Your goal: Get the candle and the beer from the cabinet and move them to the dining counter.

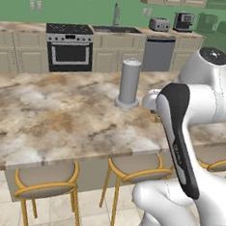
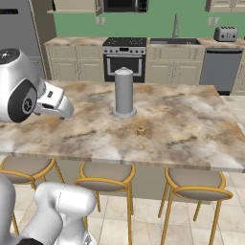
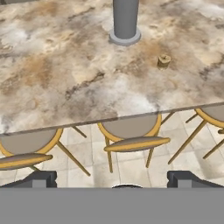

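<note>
The candle [image 2: 141,130] stands on the dining counter [image 2: 191,124], at four o'clock from the grey cylinder [image 2: 124,93]. My gripper [image 3: 118,179] is released, holding nothing. I judge the beer remains to fetch.

faint marking on the robot arm [image 1: 179,152], perhaps lettering, unreadable

My bench [image 2: 191,124] has a marbled top, brown and cream with rusty patches. The candle [image 2: 141,130] on it is tan-gold, perhaps with a darker top, though it shows too small to be sure. The cylinder [image 2: 124,92] beside it is plain grey. The stools [image 2: 105,184] have yellow legs and taupe seats. My tool's fingertips [image 3: 41,179] are dark grey. The far wall [image 2: 162,19] is green, the stove [image 2: 123,60] black and silver.
</note>
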